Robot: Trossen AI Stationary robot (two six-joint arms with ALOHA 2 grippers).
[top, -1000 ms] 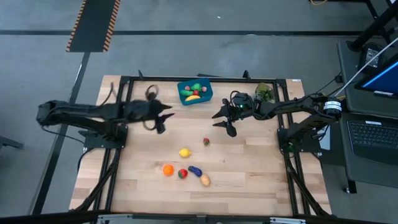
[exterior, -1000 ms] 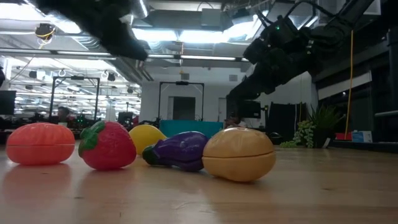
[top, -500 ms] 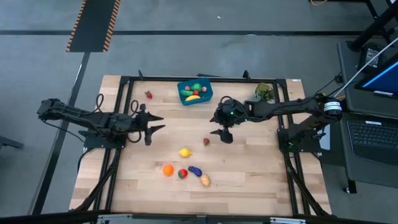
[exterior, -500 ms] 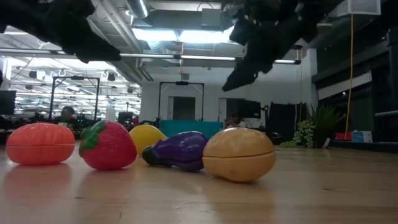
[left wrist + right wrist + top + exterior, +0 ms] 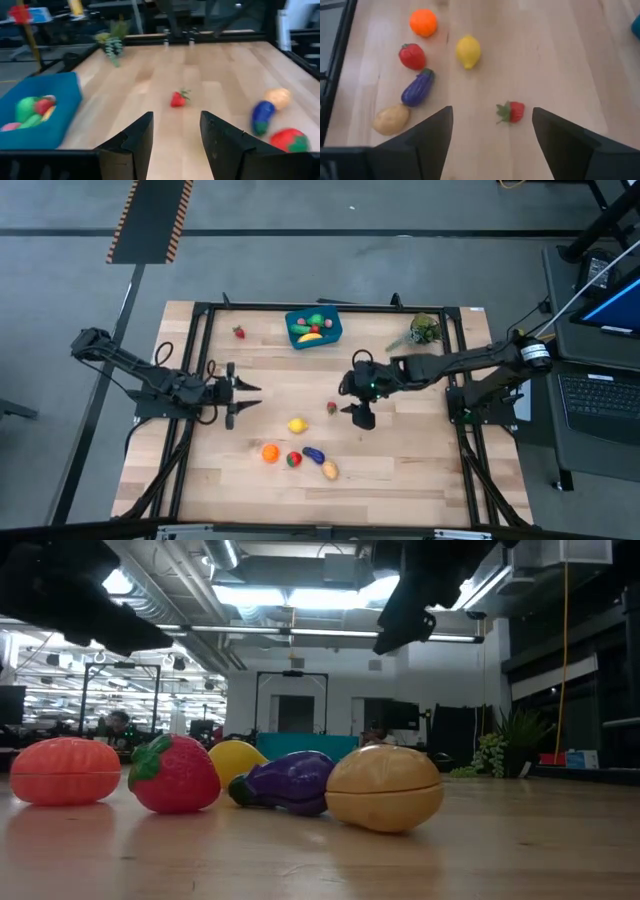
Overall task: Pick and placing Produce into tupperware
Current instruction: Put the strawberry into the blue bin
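Right wrist view: small red plastic strawberry [image 5: 511, 111] is seen lying on the wooden worktop [image 5: 560, 60] between the spread fingers of the right end effector [image 5: 352, 408], the nearer arm; left end effector [image 5: 243, 400], also spread, waits well apart.

The high view looks straight down on the whole table [image 5: 400, 470]. The low view sits at table height, close behind the potato [image 5: 384, 787], facing the room. Each wrist view looks forward over the boards. Both wrist views and the high view share the lone strawberry [image 5: 179, 98] at mid-table.
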